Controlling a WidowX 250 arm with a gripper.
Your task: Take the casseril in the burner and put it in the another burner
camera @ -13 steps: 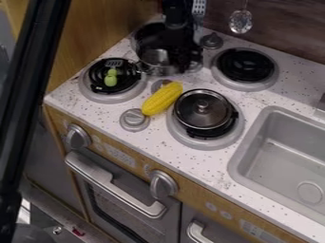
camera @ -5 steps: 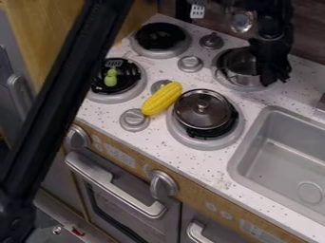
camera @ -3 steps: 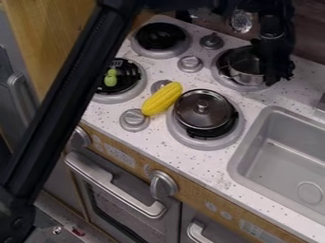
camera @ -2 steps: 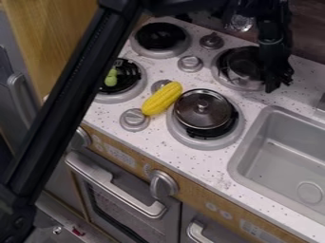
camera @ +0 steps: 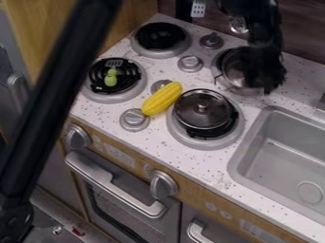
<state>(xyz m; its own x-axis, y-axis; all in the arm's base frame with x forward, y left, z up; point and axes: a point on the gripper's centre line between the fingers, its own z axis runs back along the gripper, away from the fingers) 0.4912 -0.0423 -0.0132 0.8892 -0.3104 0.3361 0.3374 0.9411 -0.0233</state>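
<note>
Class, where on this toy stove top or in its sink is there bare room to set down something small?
The back-left burner, the sink basin, and the counter strip between the lidded pan's burner and the sink. It is crowded at the back-right burner, with the pot and hand, and around the corn.

A fixed camera looks down at a slant from above the near side, over the oven (camera: 109, 205), toward the far wall (camera: 306, 35), the counter (camera: 213, 165) and sink (camera: 279, 156) close below.
</note>
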